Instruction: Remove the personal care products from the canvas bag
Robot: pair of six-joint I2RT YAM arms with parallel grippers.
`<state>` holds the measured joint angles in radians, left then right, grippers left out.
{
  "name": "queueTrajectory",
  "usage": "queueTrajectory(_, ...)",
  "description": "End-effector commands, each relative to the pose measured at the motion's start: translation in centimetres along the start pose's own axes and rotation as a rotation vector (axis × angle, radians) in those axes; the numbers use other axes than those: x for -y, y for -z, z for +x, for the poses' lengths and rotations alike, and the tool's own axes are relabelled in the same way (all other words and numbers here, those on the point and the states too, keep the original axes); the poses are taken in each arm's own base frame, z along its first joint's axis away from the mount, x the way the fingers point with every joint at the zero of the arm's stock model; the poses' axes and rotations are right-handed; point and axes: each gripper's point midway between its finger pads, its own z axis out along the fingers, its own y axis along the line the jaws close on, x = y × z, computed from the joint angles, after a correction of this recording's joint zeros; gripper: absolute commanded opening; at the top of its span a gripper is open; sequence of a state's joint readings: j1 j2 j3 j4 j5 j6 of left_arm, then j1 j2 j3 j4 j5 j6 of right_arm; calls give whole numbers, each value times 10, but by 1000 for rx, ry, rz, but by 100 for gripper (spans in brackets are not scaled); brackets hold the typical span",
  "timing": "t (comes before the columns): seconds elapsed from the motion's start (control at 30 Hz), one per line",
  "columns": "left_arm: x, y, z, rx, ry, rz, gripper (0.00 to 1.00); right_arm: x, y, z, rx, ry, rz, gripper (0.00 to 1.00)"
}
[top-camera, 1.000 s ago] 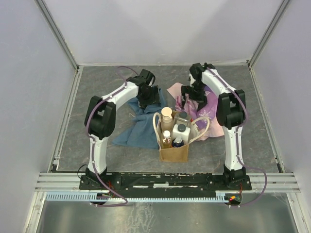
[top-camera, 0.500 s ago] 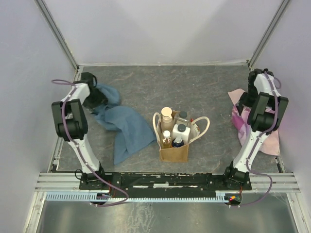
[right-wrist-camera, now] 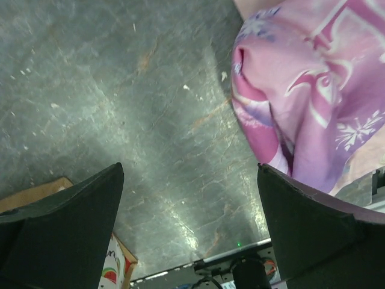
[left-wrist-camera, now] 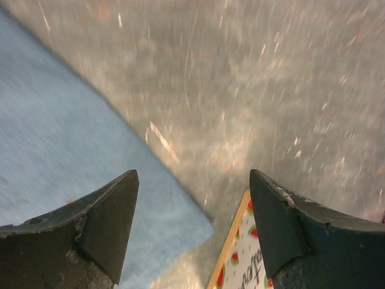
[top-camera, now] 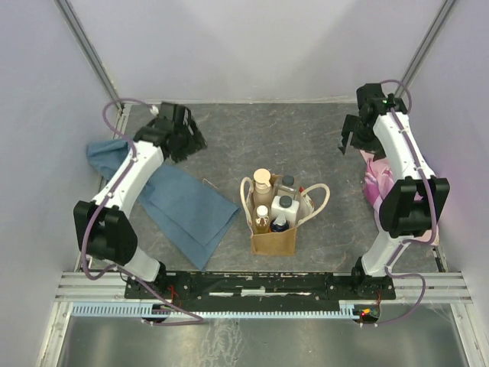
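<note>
Presently noted: bottles (top-camera: 271, 200) upright inside bag (top-camera: 273, 241). Left gripper (left-wrist-camera: 191, 174) back-left of bag, spread wide, empty, near blue cloth (top-camera: 179, 202). Right gripper (right-wrist-camera: 190, 167) back-right of bag, spread wide, empty, beside pink cloth (right-wrist-camera: 301, 90).

Two dark fingers (right-wrist-camera: 60, 223) stood wide apart at 8 and 4 o'clock, with only grey table (right-wrist-camera: 120, 90) between them. A pink floral cloth (right-wrist-camera: 301, 90) lay bunched at 2 o'clock. A tan bag (right-wrist-camera: 42, 188) corner with watermelon print showed at 8 o'clock.
</note>
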<state>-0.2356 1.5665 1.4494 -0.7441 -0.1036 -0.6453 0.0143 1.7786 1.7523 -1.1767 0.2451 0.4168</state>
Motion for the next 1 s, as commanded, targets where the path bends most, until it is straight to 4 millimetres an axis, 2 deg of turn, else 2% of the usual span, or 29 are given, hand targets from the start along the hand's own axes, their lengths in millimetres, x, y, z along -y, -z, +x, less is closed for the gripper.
queueTrajectory(0.0,-24,2,79,-178,132,9,81,4,5,25,-38,23,-27,100)
queueTrajectory(0.07,-42,3,115,-256,159,-19,81,7,7,29,-37,23,-26,100)
queueTrajectory(0.17,-53,9,148,-329,174,-31,83,5,9,30,-41,15,-40,100)
queueTrajectory(0.33,-78,9,185,-402,152,-128,85,-2,17,35,-30,6,-76,100)
queueTrajectory(0.5,-89,2,208,-453,118,-187,86,-2,21,41,-29,11,-90,100)
queueTrajectory(0.6,-105,-5,219,-502,79,-274,86,-3,28,43,-16,11,-119,100)
queueTrajectory(0.7,-110,-14,217,-511,47,-323,86,0,37,43,18,6,-128,100)
queueTrajectory(0.77,-108,-21,208,-497,34,-346,87,2,45,42,37,9,-139,100)
queueTrajectory(0.9,-96,-45,164,-437,41,-358,89,3,59,41,71,7,-161,100)
queueTrajectory(0.97,-100,-64,136,-420,97,-367,89,2,64,41,81,3,-179,100)
